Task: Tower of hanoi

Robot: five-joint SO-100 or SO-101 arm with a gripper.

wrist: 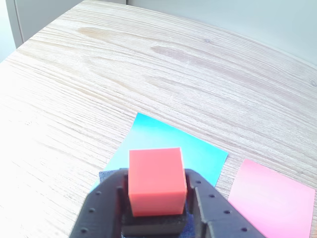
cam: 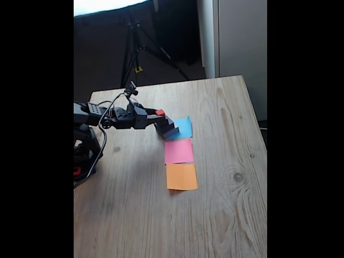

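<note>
In the wrist view the tiny red cube (wrist: 156, 181) sits on a small black cube (wrist: 153, 222), with a corner of the large grey block (wrist: 105, 174) showing below left on the blue paper (wrist: 198, 153). My gripper (wrist: 156, 174) has its black fingers (wrist: 104, 208) close on either side of the red cube, and any contact is hidden in the dark gaps. In the fixed view the gripper (cam: 162, 117) reaches from the left over the stack, where the red cube (cam: 160, 112) tops the dark blocks (cam: 171, 130).
Blue (cam: 185, 127), pink (cam: 178, 151) and orange (cam: 181, 177) paper squares lie in a column on the wooden table (cam: 226, 204). The arm's base (cam: 85, 150) stands at the table's left edge. A tripod (cam: 134, 48) stands behind the table.
</note>
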